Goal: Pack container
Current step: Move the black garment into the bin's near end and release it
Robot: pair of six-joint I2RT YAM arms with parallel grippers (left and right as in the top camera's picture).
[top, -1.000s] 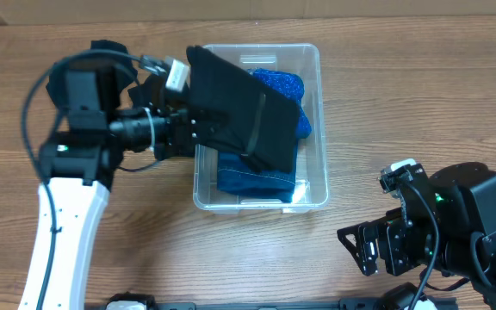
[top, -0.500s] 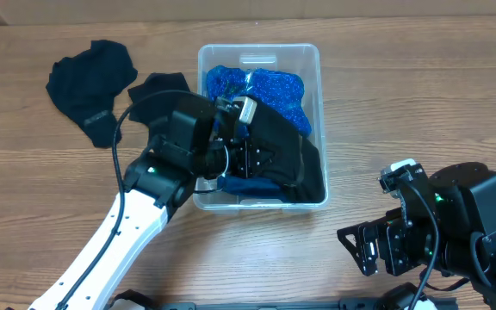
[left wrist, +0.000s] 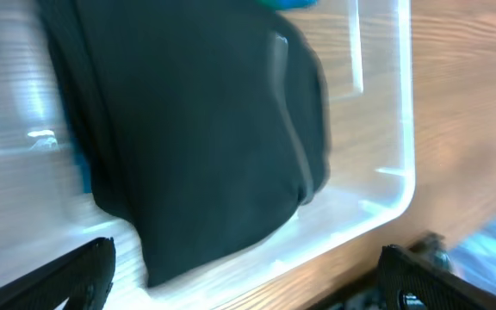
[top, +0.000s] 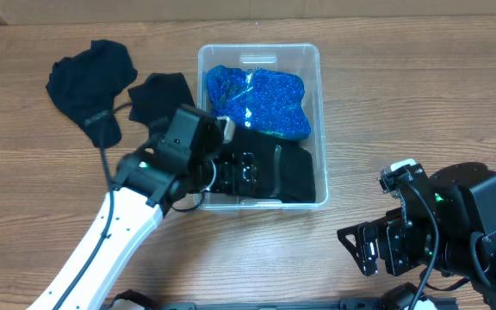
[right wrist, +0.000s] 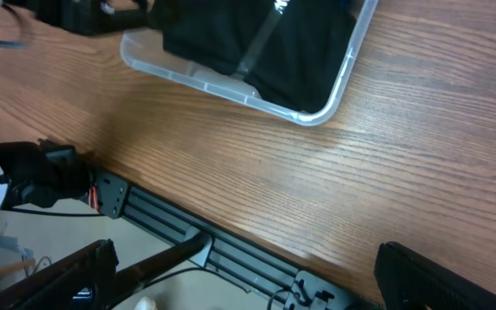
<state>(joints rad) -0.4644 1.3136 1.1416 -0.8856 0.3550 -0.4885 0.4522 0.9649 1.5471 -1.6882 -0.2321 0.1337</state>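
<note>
The clear container (top: 322,95) sits in the middle of the wooden surface (top: 403,103). It holds a blue garment (top: 261,99) at its far end and a black garment (top: 295,172) at its near end. The left fingers (top: 241,169) hang over that black garment, spread wide and gripping nothing. The right fingers (top: 362,247) are spread and empty, well apart from the container. More black clothing (top: 89,73) lies left of the container.
</note>
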